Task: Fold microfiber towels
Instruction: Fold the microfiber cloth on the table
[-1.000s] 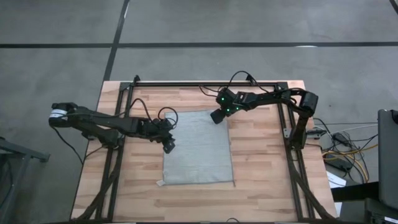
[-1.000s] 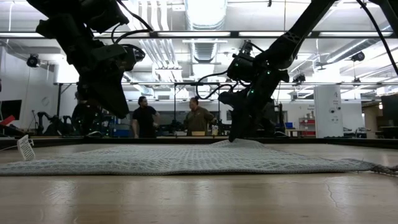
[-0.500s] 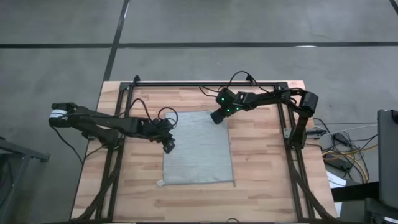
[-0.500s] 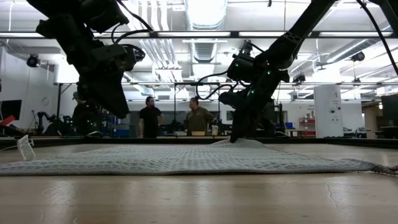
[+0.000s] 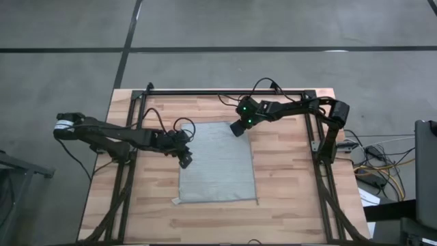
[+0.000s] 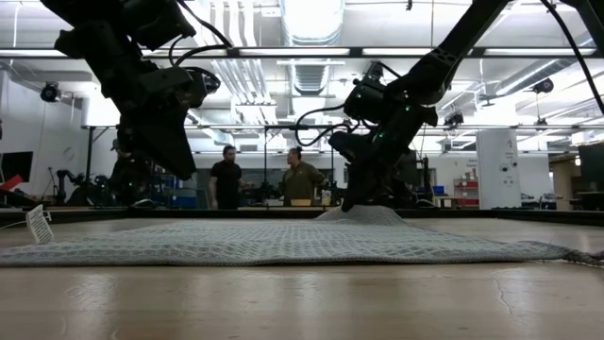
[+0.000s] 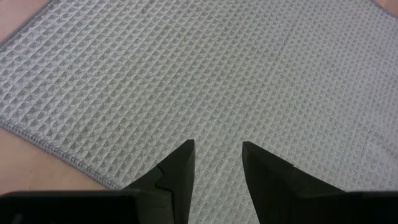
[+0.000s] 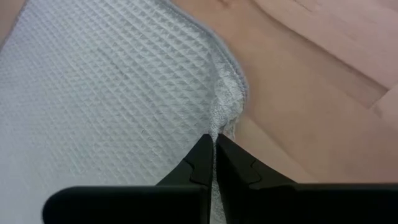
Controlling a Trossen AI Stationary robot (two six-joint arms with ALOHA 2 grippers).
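High view: the microfiber towel lies spread flat as one layer near the middle of the wooden table, roughly square, with its small white tag at the corner toward 7 o'clock. No fold is made yet, so nearly all of the task is ahead.

The right gripper sits at the towel's corner toward 1 o'clock. In the right wrist view its fingers are pressed together on a pinched ridge of the cloth edge, with bare wood just beside it. In the low view that corner rises into a small peak under the gripper, so the grasp looks made and the lift barely begun, as I judge it.

The left gripper hangs over the towel's edge toward 9 o'clock. The left wrist view shows its two fingers parted with only flat waffle weave between them, holding nothing.

What is left, by my reading: a grip on the left side, carrying the far edge over to the near one, then pressing flat and probably folding again.
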